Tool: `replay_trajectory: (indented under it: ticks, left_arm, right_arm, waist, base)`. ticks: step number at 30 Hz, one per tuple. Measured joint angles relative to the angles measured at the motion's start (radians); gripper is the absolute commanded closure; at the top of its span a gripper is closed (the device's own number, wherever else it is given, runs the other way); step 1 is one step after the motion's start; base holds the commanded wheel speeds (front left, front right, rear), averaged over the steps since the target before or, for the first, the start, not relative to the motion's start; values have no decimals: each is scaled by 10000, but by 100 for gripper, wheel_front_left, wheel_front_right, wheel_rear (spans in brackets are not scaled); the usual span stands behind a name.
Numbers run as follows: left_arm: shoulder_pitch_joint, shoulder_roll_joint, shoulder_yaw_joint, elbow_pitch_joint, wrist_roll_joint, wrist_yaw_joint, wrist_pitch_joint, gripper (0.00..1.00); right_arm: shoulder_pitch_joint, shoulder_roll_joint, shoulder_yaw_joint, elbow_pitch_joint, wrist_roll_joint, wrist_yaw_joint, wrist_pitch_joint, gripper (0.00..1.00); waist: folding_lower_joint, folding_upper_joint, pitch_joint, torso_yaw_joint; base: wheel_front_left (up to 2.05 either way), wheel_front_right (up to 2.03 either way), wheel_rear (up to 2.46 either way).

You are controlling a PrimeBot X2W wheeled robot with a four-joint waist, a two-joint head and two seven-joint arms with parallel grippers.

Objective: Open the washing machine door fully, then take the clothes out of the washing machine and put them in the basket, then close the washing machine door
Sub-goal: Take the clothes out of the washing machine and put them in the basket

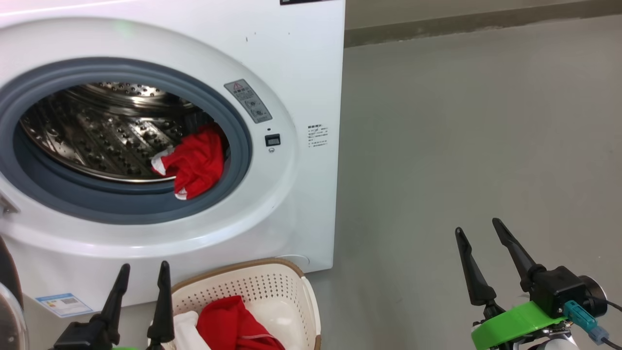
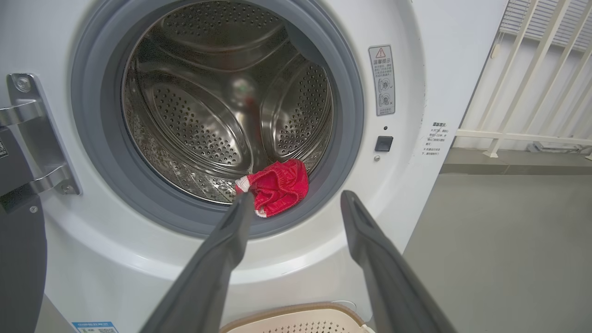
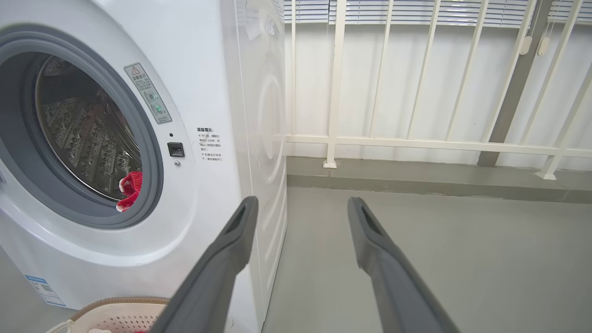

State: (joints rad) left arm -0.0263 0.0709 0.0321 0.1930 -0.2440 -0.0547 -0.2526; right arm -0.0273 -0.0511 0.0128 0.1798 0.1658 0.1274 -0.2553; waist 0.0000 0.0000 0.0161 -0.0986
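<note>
The white washing machine (image 1: 301, 58) stands open, its grey gasket (image 1: 238, 146) ringing the steel drum (image 2: 208, 115). The washing machine door (image 1: 7, 301) is swung out to the left, just a dark edge of it in view. A red and white garment (image 1: 197, 163) lies at the drum's lower right lip (image 2: 277, 185) (image 3: 129, 189). More red and white clothes (image 1: 228, 323) lie in the cream basket (image 1: 301, 291) on the floor under the opening. My left gripper (image 1: 143, 272) is open and empty beside the basket's left end, its fingers pointing at the drum (image 2: 296, 199). My right gripper (image 1: 478, 228) is open and empty over bare floor to the right.
Grey floor (image 1: 461, 121) stretches to the right of the machine. A white railing (image 3: 416, 143) on a low kerb runs behind it. A door hinge bracket (image 2: 27, 134) sits on the machine's left face.
</note>
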Motion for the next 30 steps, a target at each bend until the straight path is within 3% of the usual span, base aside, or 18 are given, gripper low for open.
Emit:
replay_trajectory:
  ticks: [30]
  left_arm:
    - [295,-221,52,-276,301,-59,0,0]
  right_arm:
    - [265,2,8,-105,-86,0,0,0]
  waist:
    - [0,0,-261,-54]
  base:
    - [0,0,0]
